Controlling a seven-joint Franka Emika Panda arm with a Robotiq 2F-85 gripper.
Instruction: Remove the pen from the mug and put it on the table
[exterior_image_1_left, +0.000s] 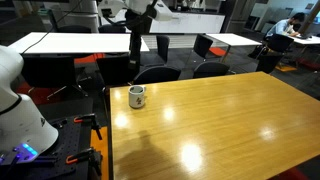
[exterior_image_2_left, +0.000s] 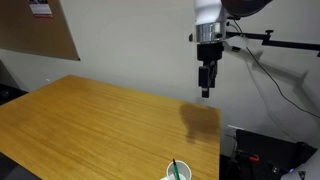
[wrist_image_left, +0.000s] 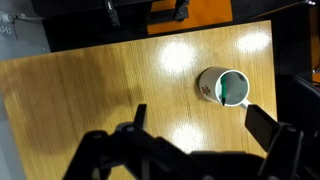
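The whitish-grey mug (exterior_image_1_left: 137, 96) stands upright on the honey-brown table (exterior_image_1_left: 220, 130), near its edge. The green pen (wrist_image_left: 224, 90) stands inside the mug (wrist_image_left: 222, 88) and leans on its rim. In an exterior view only the mug's rim (exterior_image_2_left: 178, 175) and the pen tip (exterior_image_2_left: 174, 167) show at the bottom edge. My gripper (wrist_image_left: 200, 120) is open and empty, high above the table (wrist_image_left: 90, 80), with the mug well below its fingertips. It hangs pointing down in both exterior views (exterior_image_2_left: 205, 88) (exterior_image_1_left: 138, 28).
White-topped tables (exterior_image_1_left: 60, 42) and black chairs (exterior_image_1_left: 155, 73) stand behind the wooden table. A white robot base (exterior_image_1_left: 20, 110) is beside the table's edge. A cork board (exterior_image_2_left: 40, 30) hangs on the wall. Black equipment (exterior_image_2_left: 265, 155) sits beside the table, by the robot base.
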